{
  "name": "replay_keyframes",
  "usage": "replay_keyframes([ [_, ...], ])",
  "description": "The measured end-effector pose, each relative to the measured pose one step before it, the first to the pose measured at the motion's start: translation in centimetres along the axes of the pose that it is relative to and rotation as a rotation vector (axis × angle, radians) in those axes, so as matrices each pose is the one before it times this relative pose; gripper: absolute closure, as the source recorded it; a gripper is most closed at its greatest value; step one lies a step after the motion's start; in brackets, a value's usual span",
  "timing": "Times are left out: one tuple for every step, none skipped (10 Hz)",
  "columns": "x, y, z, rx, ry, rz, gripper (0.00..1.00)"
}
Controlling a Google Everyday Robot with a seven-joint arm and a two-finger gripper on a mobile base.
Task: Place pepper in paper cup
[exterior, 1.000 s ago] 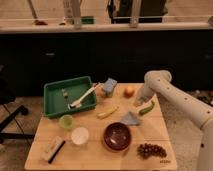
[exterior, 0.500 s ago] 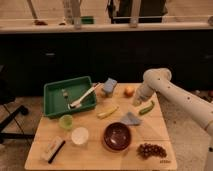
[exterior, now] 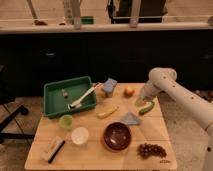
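Note:
The green pepper [exterior: 146, 107] lies on the wooden table [exterior: 95, 155] at the right side, in front of the small orange fruit [exterior: 129, 91]. The white paper cup [exterior: 79, 135] stands upright near the front left of the table, far from the pepper. My gripper [exterior: 141, 99] hangs at the end of the white arm that reaches in from the right. It is near the pepper's left end, above the table. I cannot tell if it touches the pepper.
A green tray [exterior: 55, 102] with a white brush is at the back left. There are also a green cup [exterior: 65, 121], a yellow banana piece [exterior: 107, 112], a grey cloth [exterior: 131, 118], a dark red bowl [exterior: 118, 136], grapes [exterior: 151, 150], a blue object [exterior: 109, 85] and a scrub brush [exterior: 52, 149].
The arm has shifted only slightly near the pepper. The pepper still lies in the same place on the table.

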Motion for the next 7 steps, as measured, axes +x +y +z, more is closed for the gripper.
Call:
replay_keyframes([
  [0.674,-0.123,0.145,-0.01926,0.00066,-0.02166,0.4],
  [0.183,-0.252,0.057,-0.00863,-0.00259,-0.03058,0.29],
  [0.637,-0.12,-0.006,-0.00571,0.00128,-0.02187,0.22],
  [0.77,-0.155,-0.011,-0.00026,0.00097,-0.02815,0.2],
  [0.771,-0.088,0.026,-0.00159,0.00159,-0.02891,0.2],
  [0.987,-0.209,0.2,0.00035,0.00171,-0.04704,0.2],
  [1.066,-0.258,0.322,-0.00575,-0.00152,-0.02138,0.2],
])
